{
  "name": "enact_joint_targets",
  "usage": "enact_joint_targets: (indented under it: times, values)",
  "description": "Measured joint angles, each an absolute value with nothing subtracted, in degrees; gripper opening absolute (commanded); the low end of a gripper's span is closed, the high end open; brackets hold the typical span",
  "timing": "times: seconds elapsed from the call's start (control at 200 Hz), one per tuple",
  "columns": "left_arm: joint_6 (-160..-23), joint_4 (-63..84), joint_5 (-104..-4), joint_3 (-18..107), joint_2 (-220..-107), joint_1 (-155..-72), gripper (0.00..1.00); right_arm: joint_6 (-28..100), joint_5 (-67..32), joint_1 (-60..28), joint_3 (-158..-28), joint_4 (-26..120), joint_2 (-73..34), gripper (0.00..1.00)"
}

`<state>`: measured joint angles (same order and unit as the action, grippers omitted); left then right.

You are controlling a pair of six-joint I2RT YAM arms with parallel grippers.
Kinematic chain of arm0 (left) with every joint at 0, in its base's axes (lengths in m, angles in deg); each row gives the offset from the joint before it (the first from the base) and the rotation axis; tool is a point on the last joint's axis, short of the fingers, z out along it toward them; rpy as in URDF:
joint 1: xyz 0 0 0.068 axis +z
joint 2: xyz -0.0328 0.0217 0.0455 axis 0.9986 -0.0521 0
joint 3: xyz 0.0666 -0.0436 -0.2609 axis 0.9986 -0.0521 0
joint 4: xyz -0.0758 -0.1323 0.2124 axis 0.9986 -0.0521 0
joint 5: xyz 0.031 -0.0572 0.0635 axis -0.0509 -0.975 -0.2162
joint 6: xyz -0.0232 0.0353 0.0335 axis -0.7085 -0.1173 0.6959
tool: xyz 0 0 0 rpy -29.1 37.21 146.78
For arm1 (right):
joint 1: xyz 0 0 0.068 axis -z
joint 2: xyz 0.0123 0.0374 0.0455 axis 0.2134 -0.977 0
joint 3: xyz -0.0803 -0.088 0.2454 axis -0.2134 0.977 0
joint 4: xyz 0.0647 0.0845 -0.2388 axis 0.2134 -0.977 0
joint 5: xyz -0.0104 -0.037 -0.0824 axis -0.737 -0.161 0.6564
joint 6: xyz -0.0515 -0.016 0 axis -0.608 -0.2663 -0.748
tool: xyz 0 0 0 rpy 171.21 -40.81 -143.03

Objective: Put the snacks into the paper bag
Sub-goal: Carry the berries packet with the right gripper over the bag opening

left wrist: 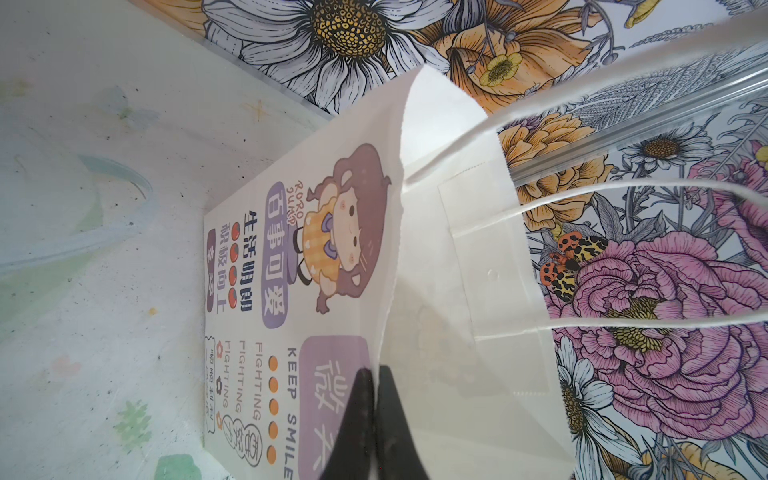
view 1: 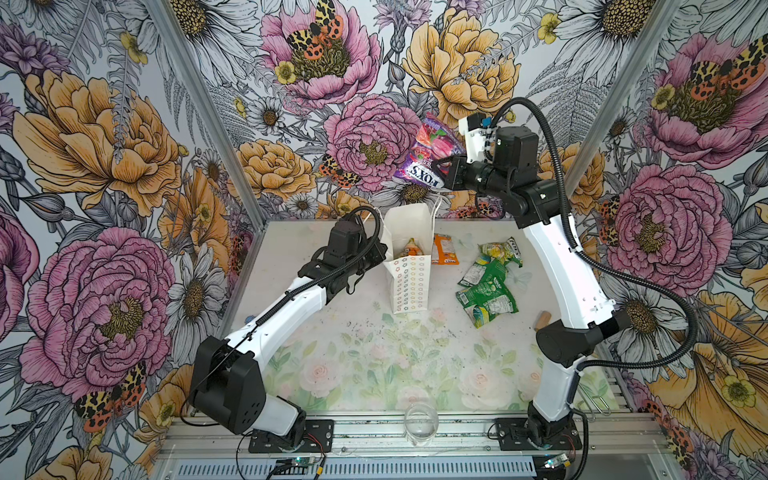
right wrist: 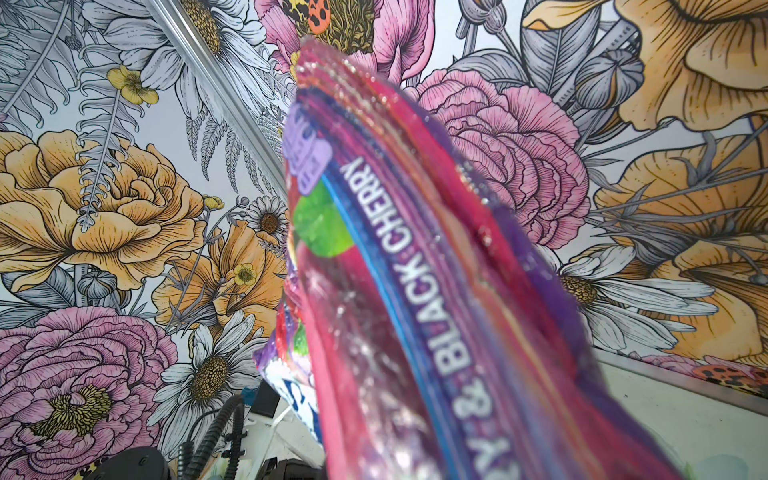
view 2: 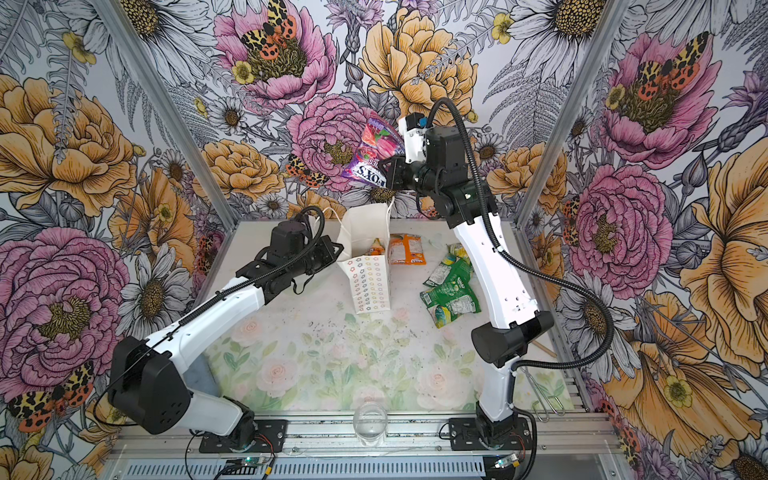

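Note:
The white paper bag (view 1: 409, 286) (view 2: 370, 286) stands open at the table's back middle. My left gripper (view 1: 380, 252) (left wrist: 374, 372) is shut on its left wall, and the black fingertips (left wrist: 363, 386) pinch the paper. An orange snack (view 1: 411, 248) shows inside the bag. High above the bag's mouth, my right gripper (view 1: 442, 167) (view 2: 384, 168) is shut on a purple FOX'S packet (view 1: 428, 151) (right wrist: 415, 291), which hides its fingers in the right wrist view. On the table right of the bag lie an orange packet (view 1: 444, 249), green packets (view 1: 484, 293) and a yellow-green packet (view 1: 498, 251).
A clear glass (view 1: 420, 422) stands at the table's front edge. A small wooden piece (view 1: 542, 320) and a wire clip (view 2: 540, 395) lie by the right arm's base. Flowered walls close in the table at the back and on both sides.

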<state>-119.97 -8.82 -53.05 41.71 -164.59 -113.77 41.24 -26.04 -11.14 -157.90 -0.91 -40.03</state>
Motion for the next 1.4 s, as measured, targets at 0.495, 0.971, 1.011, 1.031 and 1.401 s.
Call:
enact_joint_targets:
  times: [0.495,0.971,1.011,1.031,1.401]
  values:
    - [-119.99,-8.80,-53.05,41.71,-164.59,-113.75,0.05,41.61,-26.02,-12.89,-153.55,-0.91,-43.42,0.00]
    - [-119.99,-8.78,-53.16,41.71,-164.59,-113.75,0.05,43.41,-26.02,-13.29,-149.77,-1.34,-44.47,0.00]
    - [-119.99,-8.78,-53.16,41.71,-164.59,-113.75,0.05,43.60,-26.00,-13.35,-149.03,-1.37,-44.47,0.00]
    - [-119.99,-8.78,-53.16,41.71,-164.59,-113.75,0.05,43.65,-25.98,-13.37,-148.78,-1.48,-44.47,0.00]
    - [-119.99,-8.78,-53.19,41.71,-164.59,-113.75,0.05,44.70,-23.51,-14.29,-145.72,-5.41,-44.01,0.00]
